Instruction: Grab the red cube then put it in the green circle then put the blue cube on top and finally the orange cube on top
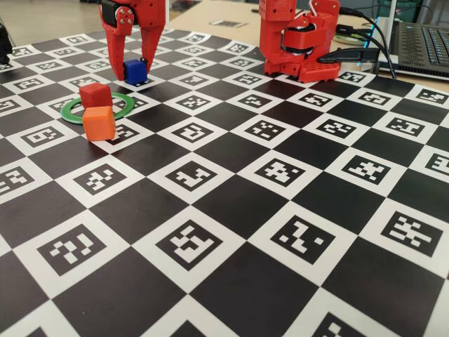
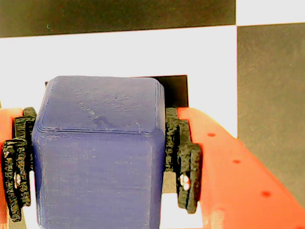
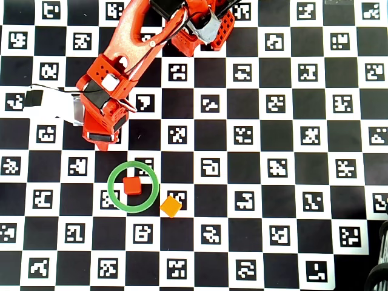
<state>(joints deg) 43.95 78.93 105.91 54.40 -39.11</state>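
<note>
The blue cube (image 1: pixel 135 71) rests on a white square at the back left of the board, and my gripper (image 1: pixel 133 71) stands upright over it. In the wrist view the blue cube (image 2: pixel 97 152) fills the space between the black pads (image 2: pixel 183 157), which press on both its sides; the gripper (image 2: pixel 100 164) is shut on it. The red cube (image 1: pixel 95 95) sits inside the green circle (image 1: pixel 70 112). Just outside the ring's near edge stands the orange cube (image 1: pixel 99 123). From overhead, the gripper (image 3: pixel 100 136) hides the blue cube; the red cube (image 3: pixel 132 185), the green circle (image 3: pixel 110 188) and the orange cube (image 3: pixel 171 207) lie below it.
The arm's red base (image 1: pixel 298 42) stands at the back of the checkered marker board (image 1: pixel 231 210). A laptop (image 1: pixel 424 42) and cables (image 1: pixel 372 53) lie behind it at the right.
</note>
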